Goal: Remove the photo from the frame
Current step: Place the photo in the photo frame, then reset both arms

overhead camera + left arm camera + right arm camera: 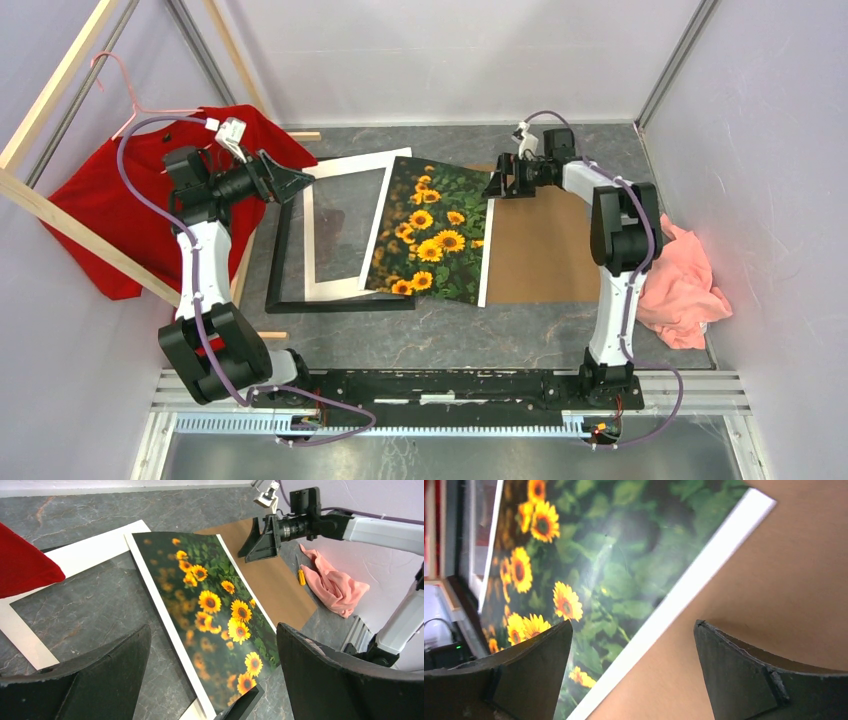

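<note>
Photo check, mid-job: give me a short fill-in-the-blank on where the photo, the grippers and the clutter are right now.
1. The photo lies with its right edge on the ___ backing board.
2. The left gripper and the right gripper both stand ___.
3. The crumpled cloth on the far right is ___.
4. The shirt on the far left is ___.

Missing words: brown; open; pink; red.
</note>
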